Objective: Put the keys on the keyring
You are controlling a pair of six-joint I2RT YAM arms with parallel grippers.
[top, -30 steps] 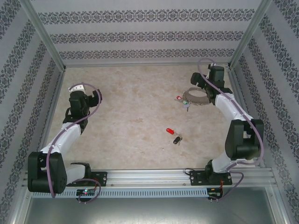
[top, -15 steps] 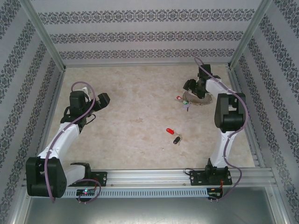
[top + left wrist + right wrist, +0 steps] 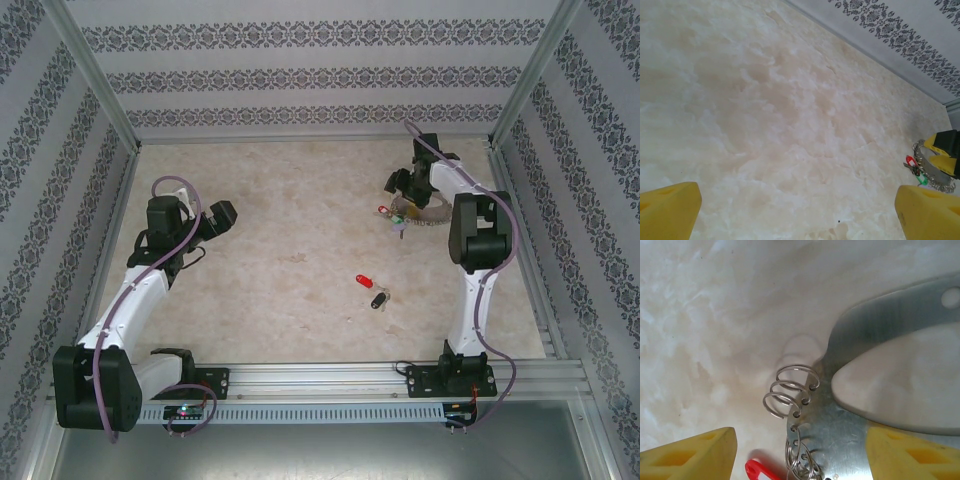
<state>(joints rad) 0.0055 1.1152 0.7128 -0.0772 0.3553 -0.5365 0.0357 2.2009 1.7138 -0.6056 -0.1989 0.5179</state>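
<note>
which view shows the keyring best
Right wrist: the keyring is close up, flat band and small wire loops sharp. Top view shows it small, partly under the right arm; left wrist shows it tiny at the right edge.

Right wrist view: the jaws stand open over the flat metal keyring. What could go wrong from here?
1. The flat silvery-grey metal keyring lies flush on the marbled table, so the open right gripper might skid over it or shove it instead of pinching it.
2. Several small wire loops and a red plastic tag sit between the yellow fingers; closing here could catch those rather than the band.
</note>
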